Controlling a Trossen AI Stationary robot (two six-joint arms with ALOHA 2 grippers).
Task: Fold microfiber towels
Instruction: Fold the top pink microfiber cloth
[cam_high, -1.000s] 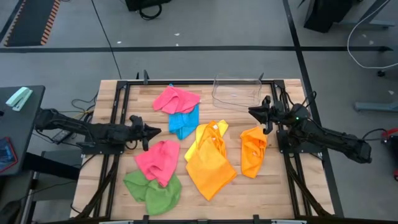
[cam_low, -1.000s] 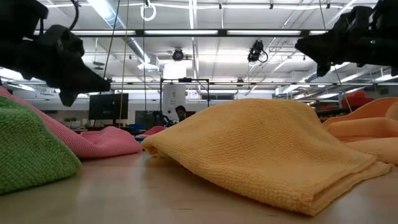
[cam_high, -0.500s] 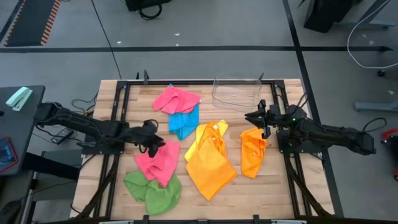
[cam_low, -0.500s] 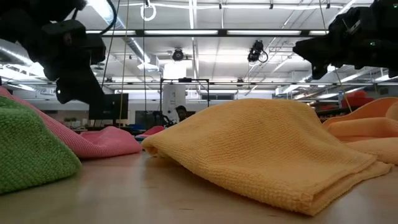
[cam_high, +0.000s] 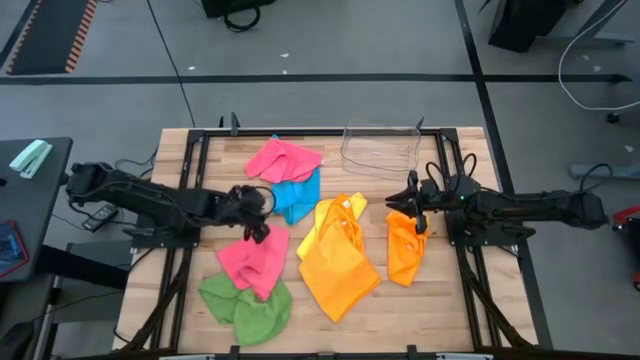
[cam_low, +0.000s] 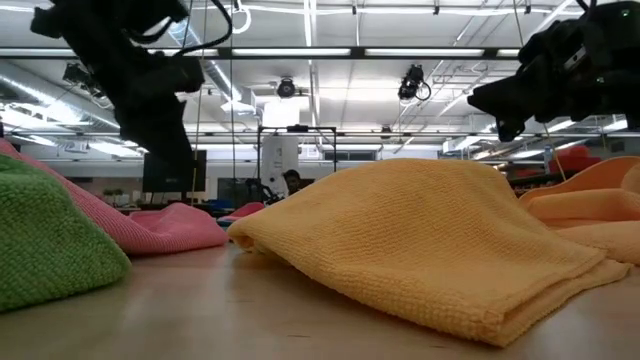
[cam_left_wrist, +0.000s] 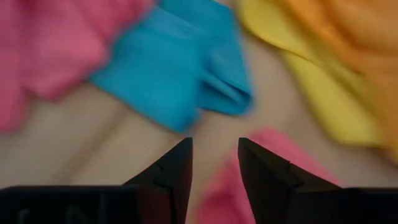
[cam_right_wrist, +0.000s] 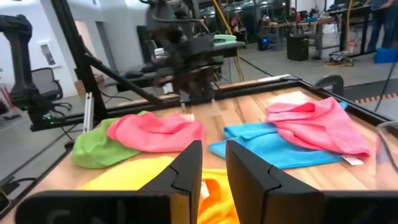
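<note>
Several microfiber towels lie crumpled on the wooden table: a pink one (cam_high: 285, 160) at the far side partly over a blue one (cam_high: 297, 196), a yellow one (cam_high: 331, 214) tucked under a larger amber one (cam_high: 340, 268), an orange one (cam_high: 407, 246), a second pink one (cam_high: 254, 260) and a green one (cam_high: 245, 310) near the front. My left gripper (cam_high: 263, 225) hangs open, tilted down, just above the far edge of the near pink towel (cam_left_wrist: 283, 190), touching nothing. My right gripper (cam_high: 410, 208) points level over the orange towel's far end, its fingers (cam_right_wrist: 213, 163) a little apart and empty.
A clear plastic bin (cam_high: 380, 150) stands at the table's far edge, right of the middle. Black frame rails (cam_high: 190, 200) run along the table's left and right sides. Bare wood (cam_high: 440, 310) shows at the near right corner.
My left gripper has gone toward the table's middle and tipped from pointing nearly level to slanting down, ending over the near pink towel. My right gripper has swung a little toward the near edge, over the orange towel's far end. The towels have not moved.
</note>
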